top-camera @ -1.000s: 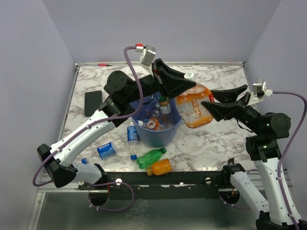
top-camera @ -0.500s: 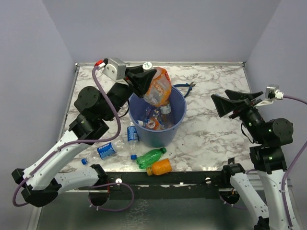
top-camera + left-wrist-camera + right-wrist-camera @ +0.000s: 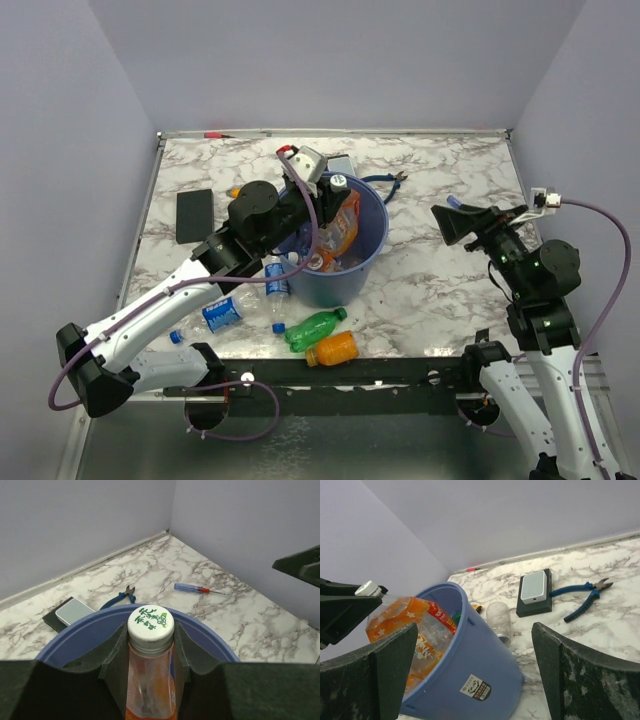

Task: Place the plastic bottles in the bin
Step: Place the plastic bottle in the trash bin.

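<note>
The blue bin (image 3: 345, 285) stands mid-table with several bottles inside. My left gripper (image 3: 327, 193) is shut on the neck of a large orange-labelled bottle (image 3: 346, 222) and holds it inside the bin's mouth. In the left wrist view its white cap (image 3: 150, 622) sits between my fingers (image 3: 116, 655) over the bin rim (image 3: 212, 637). Two clear blue-label bottles (image 3: 277, 278) (image 3: 222, 312), a green bottle (image 3: 315, 328) and a small orange bottle (image 3: 334, 348) lie in front of the bin. My right gripper (image 3: 462, 222) is open and empty, right of the bin (image 3: 470, 675).
A flat black rectangle (image 3: 194, 214) lies at the left, a red marker (image 3: 215, 134) at the back edge. Blue pliers (image 3: 385, 183) and a grey device on a black box (image 3: 535, 592) lie behind the bin. A clear jar (image 3: 498, 620) and a screwdriver (image 3: 200, 589) lie nearby.
My left arm has carried the large orange bottle from right of the bin, over it and down into its mouth. My right gripper has drawn back to the right.
</note>
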